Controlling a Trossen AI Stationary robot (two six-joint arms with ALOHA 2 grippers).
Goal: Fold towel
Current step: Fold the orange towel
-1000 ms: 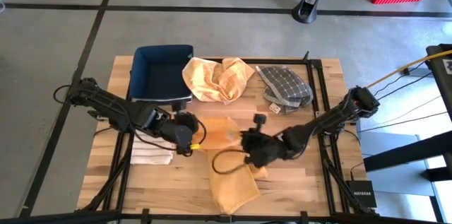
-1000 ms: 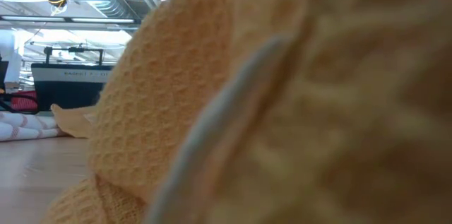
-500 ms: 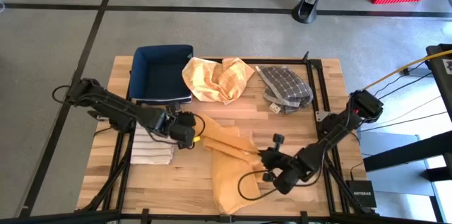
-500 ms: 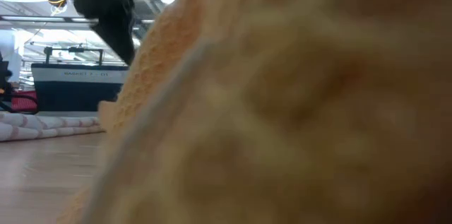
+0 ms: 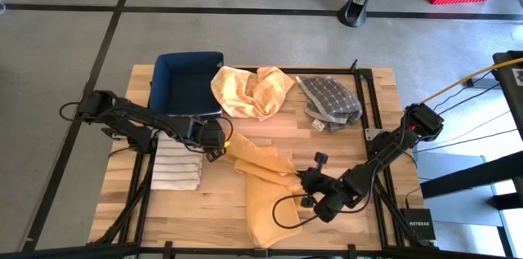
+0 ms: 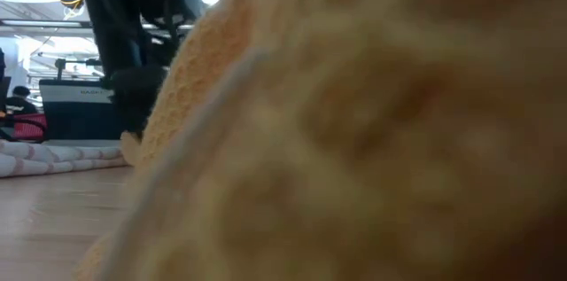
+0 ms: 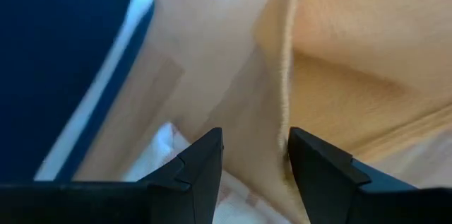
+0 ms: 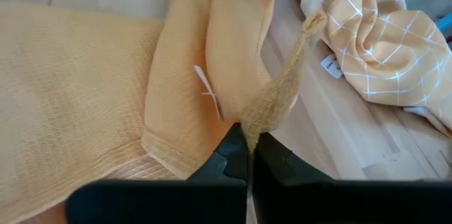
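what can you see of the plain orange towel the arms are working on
The plain orange towel is waffle-weave cloth with a hemmed edge and a small white tag, lying rumpled and partly doubled over on the wooden table near its front edge. The right pincer is shut on a drawn-up corner. The left pincer stands open by the towel's other end, not gripping it. In the low view the cloth fills most of the picture.

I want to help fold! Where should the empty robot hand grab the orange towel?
Probably the towel's free corner beside the left gripper, coming in low from the blue bin's side. The orange towel lies stretched between the arms: the right gripper already pinches the opposite edge, and the left fingers stand open right at that thin hem, so one layer slips between them.
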